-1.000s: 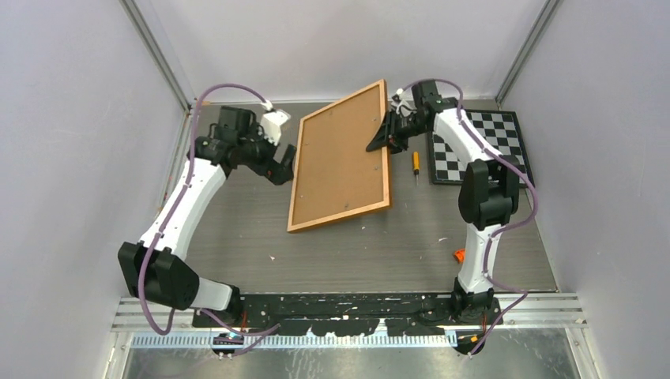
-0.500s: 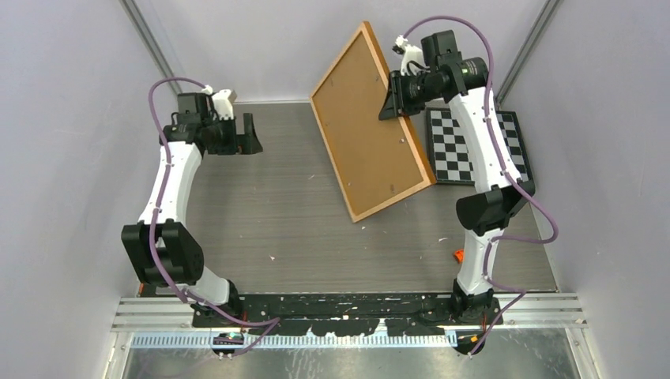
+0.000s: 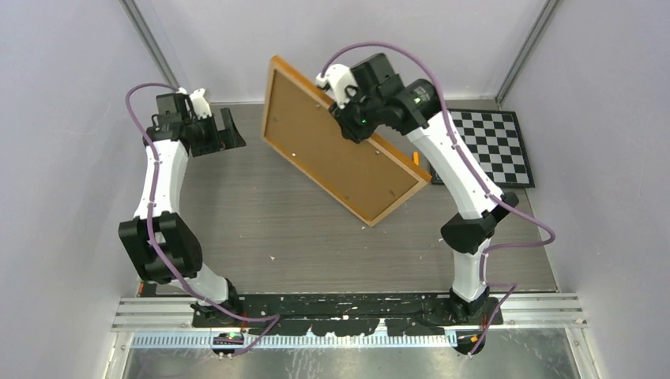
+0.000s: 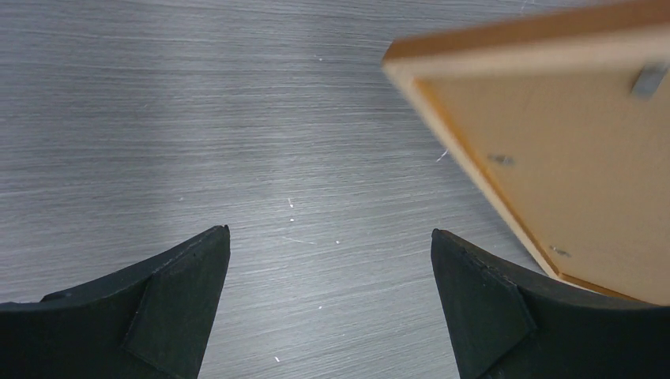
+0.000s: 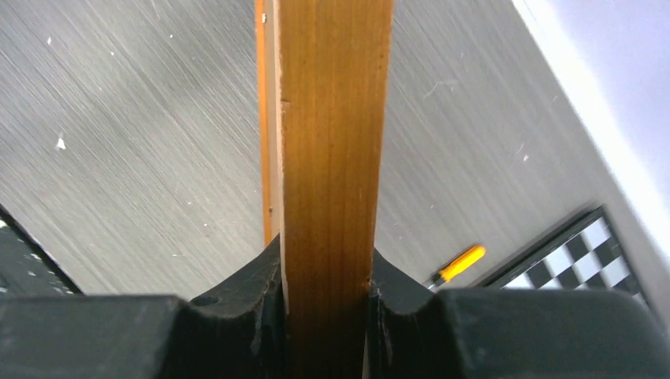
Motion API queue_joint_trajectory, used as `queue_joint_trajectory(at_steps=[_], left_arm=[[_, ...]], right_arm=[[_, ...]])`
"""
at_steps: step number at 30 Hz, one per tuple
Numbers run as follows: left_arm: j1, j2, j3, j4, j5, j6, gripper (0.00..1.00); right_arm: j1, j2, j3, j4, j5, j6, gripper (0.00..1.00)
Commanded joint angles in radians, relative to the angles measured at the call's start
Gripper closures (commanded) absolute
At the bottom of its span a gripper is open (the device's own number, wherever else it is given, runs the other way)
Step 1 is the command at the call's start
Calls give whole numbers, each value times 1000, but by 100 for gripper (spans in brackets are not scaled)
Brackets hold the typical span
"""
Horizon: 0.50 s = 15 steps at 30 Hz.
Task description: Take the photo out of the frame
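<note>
The frame hangs tilted above the table with its plain brown fibreboard back toward the top camera. My right gripper is shut on its far long edge. In the right wrist view the wooden edge of the frame runs straight up between the jaws of my right gripper, which press on both its sides. The photo is hidden behind the backing. My left gripper stands open at the far left, apart from the frame. The left wrist view shows my left gripper with only table between its fingers, and a corner of the frame at the upper right.
A black-and-white checkerboard lies at the back right, also seen as the checkerboard under the right wrist. A small orange-handled screwdriver lies beside it. An orange scrap sits near the right arm's base. Walls close in on three sides.
My right arm has lifted the frame off the table and swung it up and leftward, turning it. My left arm has drawn back to the far left, still open.
</note>
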Motion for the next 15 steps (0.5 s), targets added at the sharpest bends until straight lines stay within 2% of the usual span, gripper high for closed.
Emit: queue_joint_trajectory(at_steps=[1,7,11,15], left_arm=[[43,8,56,39,25,-26,0],[148,31,87,61,15,-85,0],[214,57,106,69,33,-128,0],[244,74,114,78,45,-140,0]], right_arm=[[83,25,-9,176,243,-277,100],[143,62,-33,281,344,-432,100],[165,71,-38,345,344,-471,99],[177,10,-257,529,333,-519,99]])
